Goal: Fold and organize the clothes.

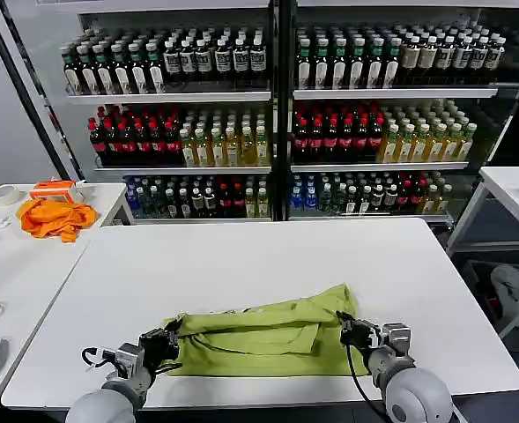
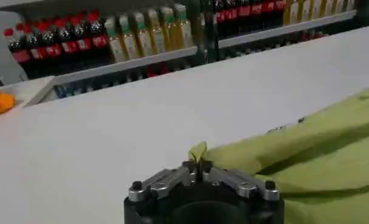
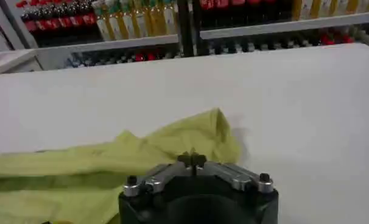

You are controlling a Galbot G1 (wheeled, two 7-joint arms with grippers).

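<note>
Yellow-green T-shirt (image 1: 263, 333), soft, light and limp, is found bunched at the table's (image 1: 241, 256) near edge. Left gripper (image 1: 165, 342) and right gripper (image 1: 351, 330) are closed, pinching its left and right edges; edge grips are judged best.

left pincer (image 1: 169, 337): low, fingers pinched together | right pincer (image 1: 345, 330): low, fingers pinched together

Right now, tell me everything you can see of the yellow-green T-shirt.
The yellow-green T-shirt is soft, cotton-like fabric. It lies partly folded and rumpled, stretched sideways near the front edge of the white table, one corner peaking up toward the back. The left gripper is shut on its left edge, the right gripper on its right edge. Nothing else touches it.
</note>
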